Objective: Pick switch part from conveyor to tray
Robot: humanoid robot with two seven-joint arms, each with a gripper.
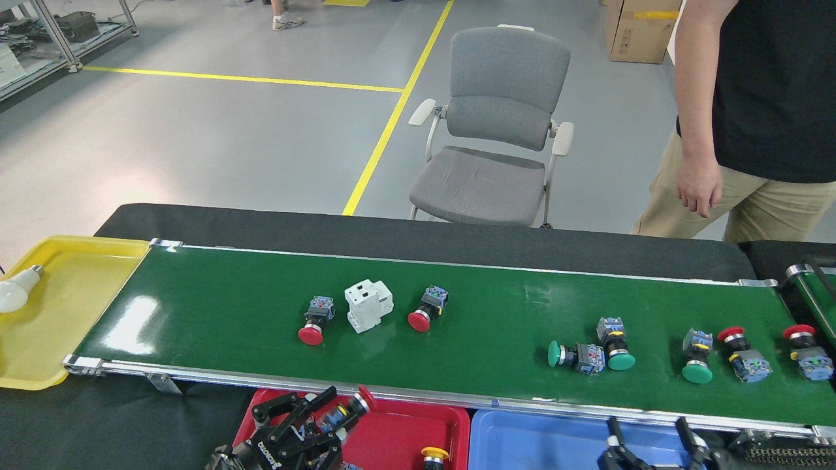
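The conveyor (215, 313) is a wide green belt carrying several switch parts: two red-capped ones (315, 320) (426, 310) in the middle, and green-capped (614, 346) and red-capped (741, 352) ones at the right. My left gripper (320, 421) is at the bottom edge over the red tray (405, 434). It is shut on a red-capped switch part (353, 405) held above the tray's left half. My right gripper (646, 432) stands open and empty over the blue tray (535, 437), with only its fingertips in view.
A white breaker block (367, 305) lies on the belt between the two red switches. A yellow-capped part (431, 455) lies in the red tray. A yellow tray (59, 326) holds a light bulb (16, 290) at the left. A chair (490, 130) and a person (757, 117) are behind the conveyor.
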